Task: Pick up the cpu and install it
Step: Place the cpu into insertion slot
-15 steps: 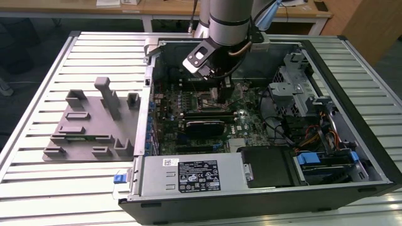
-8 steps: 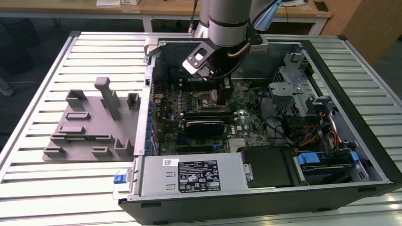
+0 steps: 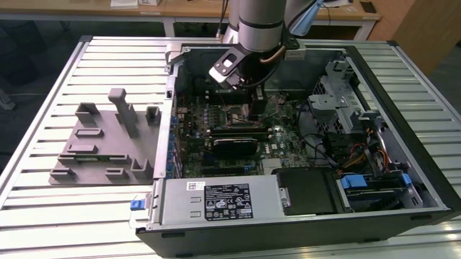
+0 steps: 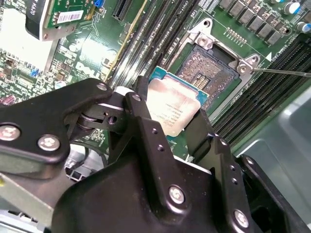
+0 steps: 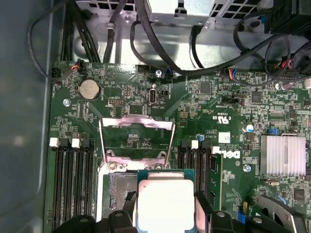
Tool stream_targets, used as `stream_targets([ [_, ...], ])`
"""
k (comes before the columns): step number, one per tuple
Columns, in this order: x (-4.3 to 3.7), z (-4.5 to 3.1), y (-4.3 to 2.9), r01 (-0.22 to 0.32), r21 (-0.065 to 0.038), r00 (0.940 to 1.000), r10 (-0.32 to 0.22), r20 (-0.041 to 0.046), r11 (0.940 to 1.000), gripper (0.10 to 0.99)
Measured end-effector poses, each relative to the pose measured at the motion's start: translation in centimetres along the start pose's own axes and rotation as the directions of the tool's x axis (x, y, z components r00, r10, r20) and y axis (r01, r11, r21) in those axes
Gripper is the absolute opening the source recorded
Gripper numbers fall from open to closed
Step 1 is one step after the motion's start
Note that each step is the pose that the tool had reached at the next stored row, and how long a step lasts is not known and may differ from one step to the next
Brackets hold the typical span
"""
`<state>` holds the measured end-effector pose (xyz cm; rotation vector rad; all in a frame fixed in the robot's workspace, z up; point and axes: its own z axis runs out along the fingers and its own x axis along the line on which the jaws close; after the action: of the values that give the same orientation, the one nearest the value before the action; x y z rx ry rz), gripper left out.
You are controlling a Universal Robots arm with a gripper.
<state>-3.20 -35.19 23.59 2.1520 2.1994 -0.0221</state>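
The cpu (image 4: 177, 99) is a flat square chip with a silver metal top and a green edge, held between my gripper's two black fingers (image 4: 142, 114). In both wrist views it hangs just above the motherboard, partly over the open socket (image 4: 214, 73). My gripper (image 5: 165, 216) is shut on the cpu (image 5: 165, 201), beside the bare socket (image 5: 114, 194) and its raised load frame (image 5: 137, 141). In the exterior view the arm reaches down into the open computer case, and the gripper (image 3: 254, 108) is low over the board.
The case walls (image 3: 173, 108) surround the board. A drive cage (image 3: 338, 102) and loose cables (image 5: 160, 53) stand to the exterior view's right, and a power supply (image 3: 216, 200) at the front. Memory slots (image 5: 73, 179) flank the socket. A grey fixture block (image 3: 108, 140) lies on the table.
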Motion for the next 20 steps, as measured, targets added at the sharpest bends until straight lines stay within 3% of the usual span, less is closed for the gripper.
stream_targets([
  [4, 0.0, -0.01, -0.15, -0.002, -0.001, 0.9989, 0.002, -0.0464, 1.0, 0.545],
  [6, 0.01, -0.01, -0.2, -0.002, -0.001, 0.9984, 0.002, -0.0557, 1.0, 0.545],
  [8, 0.26, 0.54, -0.8, -0.013, 0.0, 0.9984, 0.013, -0.0553, 0.9999, 0.545],
  [13, 0.99, 0.86, -0.87, -0.018, 0.0, 0.9983, 0.018, -0.0551, 0.9998, 0.545],
  [20, 1.19, 1.8, -1.42, -0.03, 0.0, 0.9982, 0.03, -0.0517, 0.9996, 0.545],
])
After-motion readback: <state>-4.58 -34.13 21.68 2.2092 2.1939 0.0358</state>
